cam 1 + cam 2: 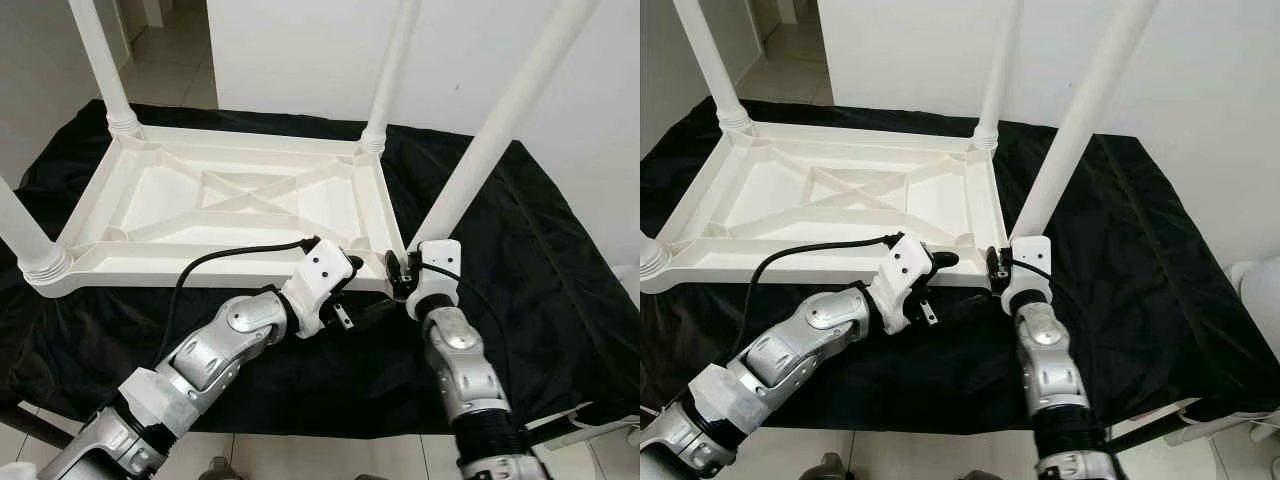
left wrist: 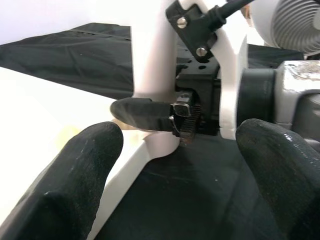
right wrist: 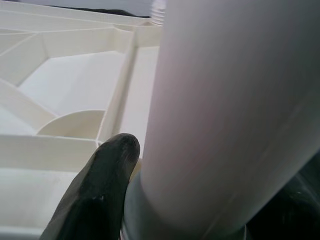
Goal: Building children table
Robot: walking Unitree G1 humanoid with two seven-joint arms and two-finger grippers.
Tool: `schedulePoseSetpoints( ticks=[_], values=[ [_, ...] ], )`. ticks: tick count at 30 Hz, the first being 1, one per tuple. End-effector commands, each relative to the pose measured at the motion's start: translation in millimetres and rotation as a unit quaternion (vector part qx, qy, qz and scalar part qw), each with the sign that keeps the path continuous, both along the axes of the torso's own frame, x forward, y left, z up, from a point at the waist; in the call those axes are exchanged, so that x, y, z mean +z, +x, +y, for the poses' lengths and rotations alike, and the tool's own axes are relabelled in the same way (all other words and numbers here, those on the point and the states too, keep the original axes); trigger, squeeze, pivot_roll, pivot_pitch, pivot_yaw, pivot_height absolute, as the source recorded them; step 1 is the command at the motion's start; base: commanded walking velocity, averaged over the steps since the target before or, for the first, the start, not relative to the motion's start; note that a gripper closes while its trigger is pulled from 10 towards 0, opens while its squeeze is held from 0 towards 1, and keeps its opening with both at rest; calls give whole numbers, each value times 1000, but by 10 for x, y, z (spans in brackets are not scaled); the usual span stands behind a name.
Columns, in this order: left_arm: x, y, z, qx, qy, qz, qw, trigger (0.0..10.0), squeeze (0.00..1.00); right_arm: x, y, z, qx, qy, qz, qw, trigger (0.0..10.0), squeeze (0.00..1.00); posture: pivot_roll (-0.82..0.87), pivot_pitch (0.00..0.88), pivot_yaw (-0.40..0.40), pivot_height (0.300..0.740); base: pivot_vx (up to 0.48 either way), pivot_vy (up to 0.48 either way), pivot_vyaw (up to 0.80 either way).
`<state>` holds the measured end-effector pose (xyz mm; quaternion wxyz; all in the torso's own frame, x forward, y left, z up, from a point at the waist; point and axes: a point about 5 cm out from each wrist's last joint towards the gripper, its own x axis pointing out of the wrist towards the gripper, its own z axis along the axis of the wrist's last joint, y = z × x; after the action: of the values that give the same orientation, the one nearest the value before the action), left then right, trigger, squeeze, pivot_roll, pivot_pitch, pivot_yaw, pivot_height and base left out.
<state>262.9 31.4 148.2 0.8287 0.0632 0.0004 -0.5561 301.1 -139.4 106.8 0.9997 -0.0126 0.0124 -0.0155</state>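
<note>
A white plastic children's table (image 1: 230, 190) lies upside down on a black cloth. Three white legs stand in its corners: far left (image 1: 100, 60), far right (image 1: 393, 60) and near left (image 1: 20, 235). The fourth leg (image 1: 500, 120) leans up to the right from the near right corner. My right gripper (image 1: 400, 272) is shut on the base of that leg (image 3: 230, 110), one finger (image 3: 100, 190) pressed against it. My left gripper (image 1: 352, 290) is open just left of that corner, nothing between its fingers (image 2: 75, 175). It points at the right gripper's finger (image 2: 145, 112).
The black cloth (image 1: 520, 260) covers a low surface and hangs over its near edge. A white wall rises behind the table, with a tiled doorway at the far left. A white fan (image 2: 295, 20) stands to the right, and white parts (image 1: 600, 425) lie on the floor.
</note>
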Motion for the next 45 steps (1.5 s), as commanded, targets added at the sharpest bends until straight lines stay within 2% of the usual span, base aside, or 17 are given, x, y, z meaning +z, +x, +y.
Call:
schedulePoseSetpoints(
  ticks=[1,2,4,6,10,11,12,13,19,20,21,22,27,33,37,39,45],
  values=[
    [-44,-120,-33,-111,18,13,994,10000,0,-110,-68,15,-62,21,29,997,10000,0,30,0,-67,740,0,0,0],
    [-44,-120,-33,-111,18,13,994,10000,0,-110,-68,15,-62,21,29,997,10000,0,30,0,-67,740,0,0,0],
    [-41,-124,-37,-112,18,12,993,10000,0,-85,-80,176,-62,28,20,997,10000,0,32,0,-67,740,0,0,0],
    [-36,-124,-38,-113,18,12,993,10000,0,-41,-87,307,-22,49,6,999,10000,0,33,0,-66,740,0,0,0],
    [-38,-128,-38,-115,18,11,993,10000,0,12,-109,338,-2,55,0,998,10000,0,29,0,-66,740,0,0,0],
    [-38,-128,-38,-115,19,11,993,10000,0,27,-115,315,0,57,-3,998,10000,188,29,0,-66,740,0,0,0],
    [-38,-128,-38,-116,19,11,993,10000,0,37,-119,298,1,59,-5,998,10000,188,29,0,-66,740,0,0,0],
    [-36,-127,-40,-116,18,10,993,10000,0,47,-123,253,1,64,-9,998,10000,1000,31,0,-69,740,0,0,0],
    [-34,-130,-41,-115,18,9,993,10000,0,74,-152,163,14,61,-19,998,10000,1000,34,0,-69,740,0,0,0],
    [-33,-129,-38,-115,18,9,993,10000,0,70,-169,113,32,55,-22,998,10000,573,32,0,-67,740,0,0,0],
    [-33,-129,-38,-115,18,9,993,10000,0,70,-169,113,32,55,-22,998,10000,573,32,0,-67,740,0,0,0],
    [-33,-128,-36,-115,18,9,993,10000,0,64,-187,64,50,48,-23,997,10000,0,31,0,-66,740,0,0,0],
    [-38,-123,-36,-117,20,7,993,10000,0,32,-241,-183,131,1,-27,991,10000,0,25,0,-65,740,0,0,0],
    [-46,-111,-31,-116,22,6,993,10000,0,49,-208,-327,161,-24,-28,986,10000,0,24,0,-63,740,0,0,0],
    [-48,-112,-28,-116,23,7,993,10000,0,57,-186,-354,178,-30,-28,983,10000,0,24,0,-63,740,0,0,0],
    [-36,-98,-27,-112,21,5,993,10000,0,108,-58,-373,226,-47,-29,972,10000,0,31,0,-59,740,0,0,0],
    [-16,-73,-17,-106,20,3,994,10000,0,128,96,-363,257,-68,-23,964,10000,0,38,0,-58,740,0,0,0]
  ],
)
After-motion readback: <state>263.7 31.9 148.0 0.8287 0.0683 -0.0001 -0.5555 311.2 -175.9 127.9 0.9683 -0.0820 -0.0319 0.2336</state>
